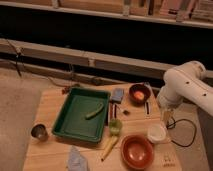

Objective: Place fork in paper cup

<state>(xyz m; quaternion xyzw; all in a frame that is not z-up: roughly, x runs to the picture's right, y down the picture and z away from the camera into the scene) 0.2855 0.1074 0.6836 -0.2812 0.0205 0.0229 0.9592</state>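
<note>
End effector (pixel 167 118) hovers by the table's (pixel 50 115) right edge, just above the paper cup (pixel 156 133), keeping still; its grip I cannot tell.

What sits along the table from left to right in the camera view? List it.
In order: steel cup, green tray, small green cup, red-brown bowl, paper cup; the gripper hangs by the paper cup, far right.

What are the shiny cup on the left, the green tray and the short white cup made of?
The small shiny cup looks like steel: grey with bright glints. The green rectangular tray seems plastic: even colour, smooth moulded rim. The short white round cup is matt and plain, probably paper. The gripper hangs close by it, towards the wooden table's right edge.
</note>
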